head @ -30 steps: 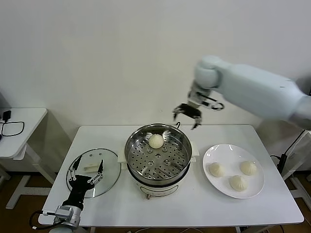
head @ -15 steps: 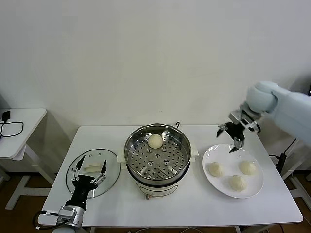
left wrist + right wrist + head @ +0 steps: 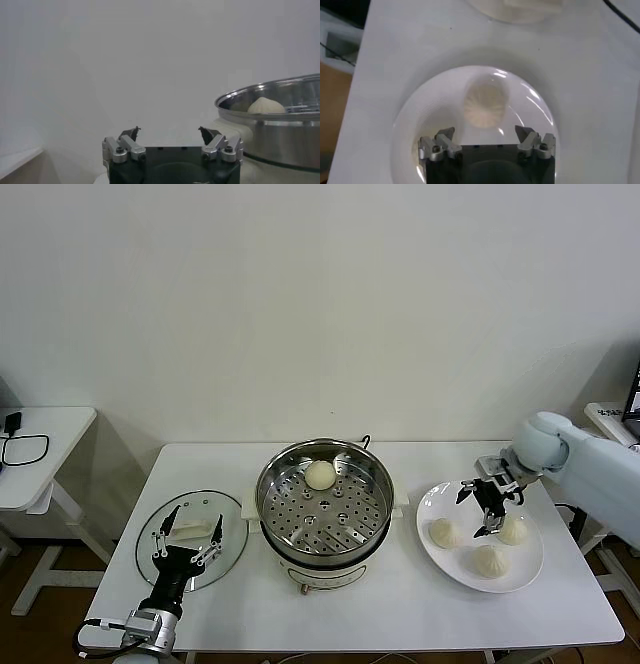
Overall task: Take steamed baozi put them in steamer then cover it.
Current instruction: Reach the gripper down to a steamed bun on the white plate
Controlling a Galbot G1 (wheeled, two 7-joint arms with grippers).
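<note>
The steamer (image 3: 322, 506), a shiny steel pot with a perforated tray, stands mid-table with one steamed baozi (image 3: 320, 474) at its far side. Three more baozi (image 3: 445, 533) (image 3: 511, 529) (image 3: 488, 560) lie on a white plate (image 3: 447, 569) to the right. My right gripper (image 3: 478, 509) hovers open just above the plate, between the two farther buns. In the right wrist view its open fingers (image 3: 485, 132) point at one baozi (image 3: 485, 104) on the plate (image 3: 420, 120), not touching it. My left gripper (image 3: 188, 542) waits open over the glass lid (image 3: 228, 534); its wrist view shows empty jaws (image 3: 169, 130) and the steamer (image 3: 280, 130).
The glass lid with a white handle (image 3: 186, 530) lies flat left of the steamer. A small white side table (image 3: 45, 444) with a black cable stands at far left. The table's front edge runs close below the plate and lid.
My right arm swung from behind the steamer to the right and came down over the plate. The left gripper shifted slightly over the lid. Both stayed open.
</note>
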